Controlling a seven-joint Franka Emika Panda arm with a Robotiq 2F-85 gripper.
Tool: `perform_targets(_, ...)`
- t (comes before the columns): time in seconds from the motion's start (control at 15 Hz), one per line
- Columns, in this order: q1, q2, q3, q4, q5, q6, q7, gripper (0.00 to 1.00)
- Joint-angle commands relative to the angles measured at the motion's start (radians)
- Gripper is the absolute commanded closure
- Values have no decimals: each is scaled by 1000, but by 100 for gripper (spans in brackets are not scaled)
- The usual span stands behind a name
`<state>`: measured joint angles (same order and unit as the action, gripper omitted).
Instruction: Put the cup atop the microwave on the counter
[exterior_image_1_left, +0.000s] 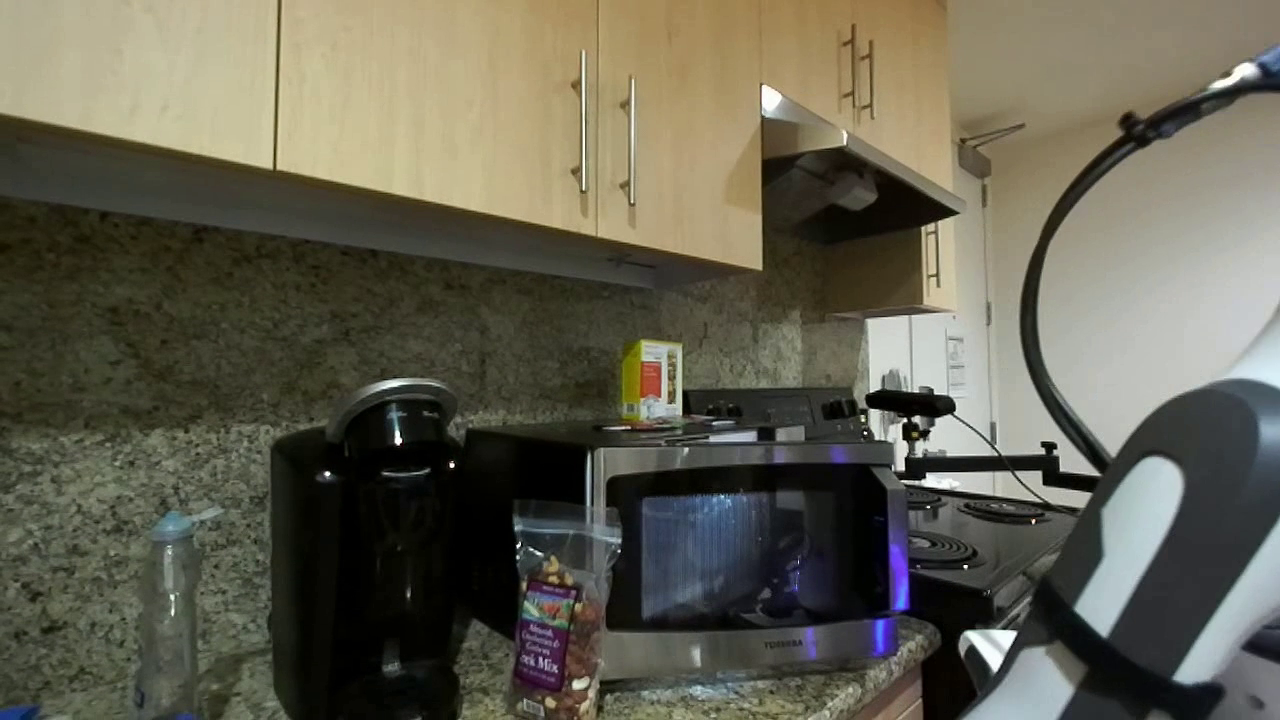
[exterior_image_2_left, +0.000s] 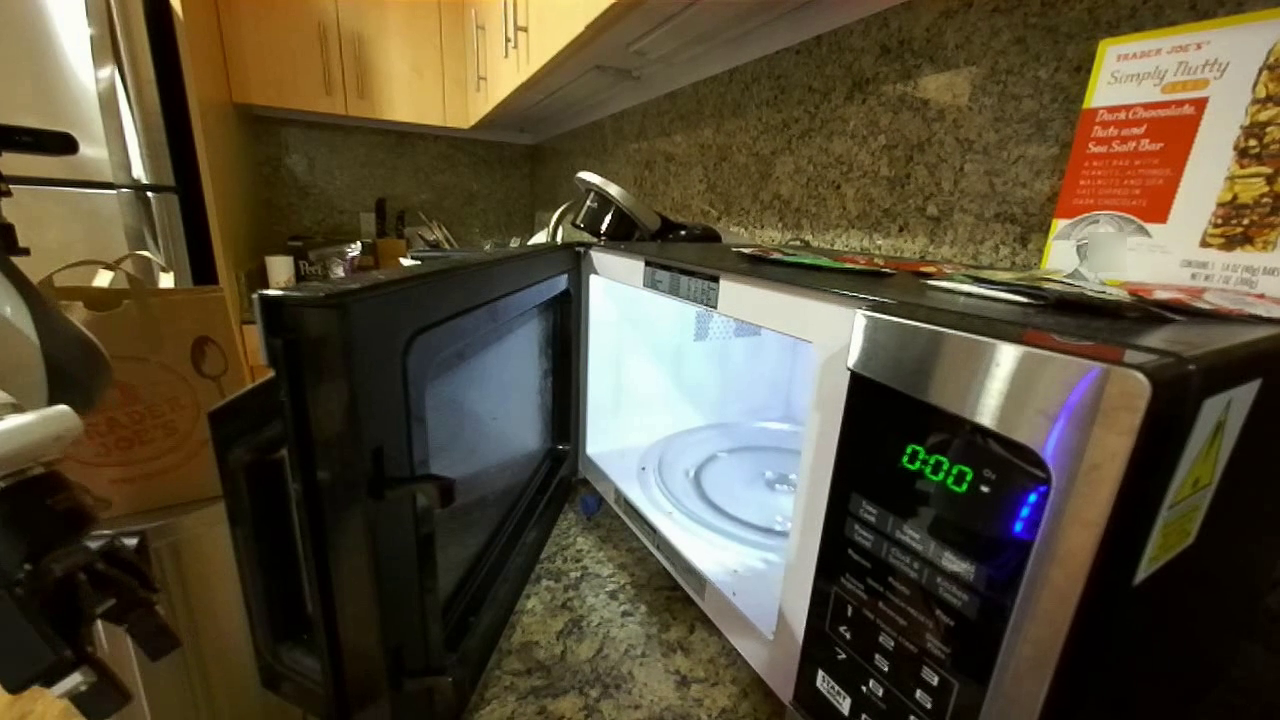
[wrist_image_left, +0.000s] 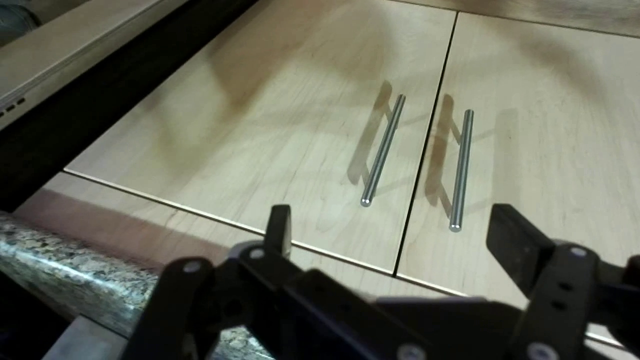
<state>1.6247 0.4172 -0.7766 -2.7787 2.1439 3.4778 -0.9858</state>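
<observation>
The pink-magenta cup does not show in any view; it is hidden or out of view. The silver microwave (exterior_image_1_left: 745, 645) stands on the speckled granite counter (exterior_image_1_left: 740, 700). In an exterior view the microwave (exterior_image_2_left: 700, 280) has its door (exterior_image_2_left: 350, 420) swung open, with a glass turntable (exterior_image_2_left: 730, 480) in its lit inside; part of the inside is hidden. The counter also shows there (exterior_image_2_left: 620, 610) and in the wrist view (wrist_image_left: 100, 265). My gripper (wrist_image_left: 395, 225) is open with nothing between its fingers, facing cabinet doors. An exterior view shows it (exterior_image_2_left: 125, 630) beside the open door, at the left edge.
A black coffee maker (exterior_image_1_left: 370, 540), a nut-mix bag (exterior_image_1_left: 560, 620) and a clear bottle (exterior_image_1_left: 170, 610) stand beside the microwave. A yellow-white box (exterior_image_1_left: 655, 380) and flat packets (exterior_image_2_left: 820, 260) are on top. A stove (exterior_image_1_left: 980, 540) is beyond. Cabinet handles (wrist_image_left: 384, 150) face my gripper.
</observation>
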Motion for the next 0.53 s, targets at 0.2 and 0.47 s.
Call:
perform_targets(0.2,181,54,-117,0,143,-6,-42,0)
perform_targets(0.47,182,63,-127,0,143,-8,-42,0)
